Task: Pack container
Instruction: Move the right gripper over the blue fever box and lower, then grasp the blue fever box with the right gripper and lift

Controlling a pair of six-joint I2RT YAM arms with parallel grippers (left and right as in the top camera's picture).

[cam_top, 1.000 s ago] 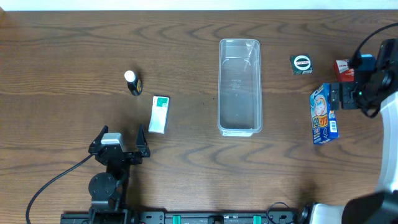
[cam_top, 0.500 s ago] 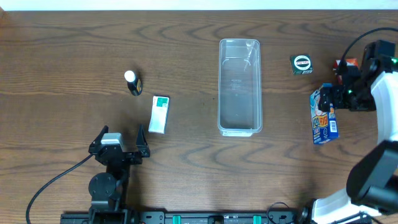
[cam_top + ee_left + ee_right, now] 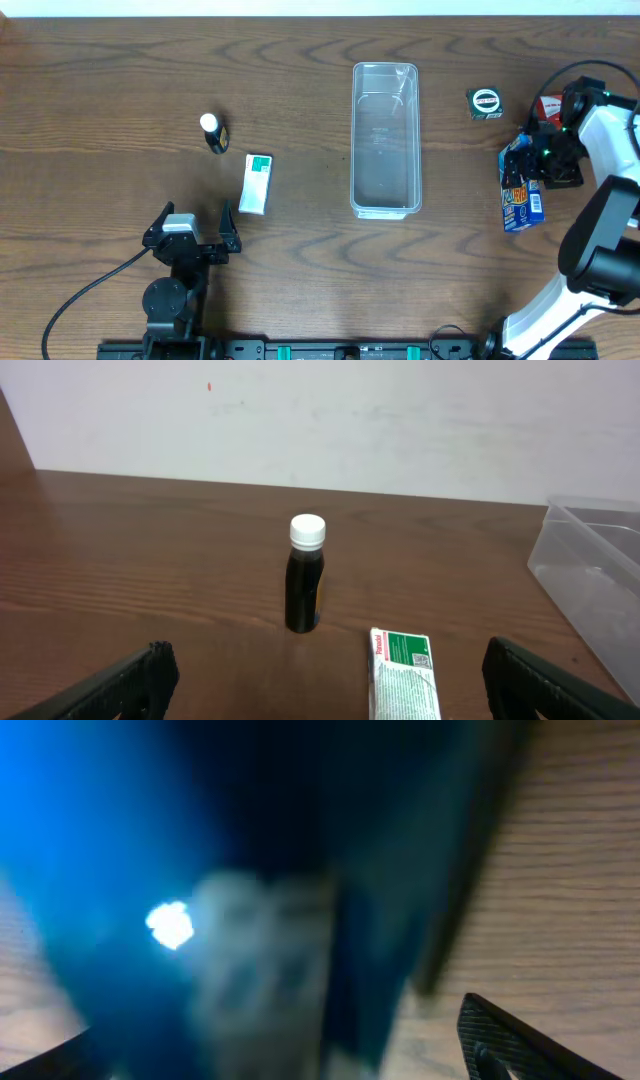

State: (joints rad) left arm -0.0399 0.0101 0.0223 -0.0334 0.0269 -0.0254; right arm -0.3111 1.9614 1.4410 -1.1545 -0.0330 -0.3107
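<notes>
The clear, long container (image 3: pixel 385 140) stands empty at the table's centre; its corner shows in the left wrist view (image 3: pixel 595 580). My left gripper (image 3: pixel 196 215) is open and empty near the front left, with a green-and-white box (image 3: pixel 404 675) and a dark bottle with a white cap (image 3: pixel 305 585) ahead of its jaws (image 3: pixel 322 660). My right gripper (image 3: pixel 527 160) is open over the top end of the blue flat package (image 3: pixel 520 190). In the right wrist view the blurred package (image 3: pixel 200 870) fills the space between the wide-apart fingers (image 3: pixel 500 1040).
The bottle (image 3: pixel 212 132) and the box (image 3: pixel 256 183) lie left of the container. A small dark-green box (image 3: pixel 485 102) and a red box (image 3: pixel 550 106) sit at the back right, close to my right arm.
My right gripper has moved left and down from beside the red box onto the blue package's top end. The left arm has not moved.
</notes>
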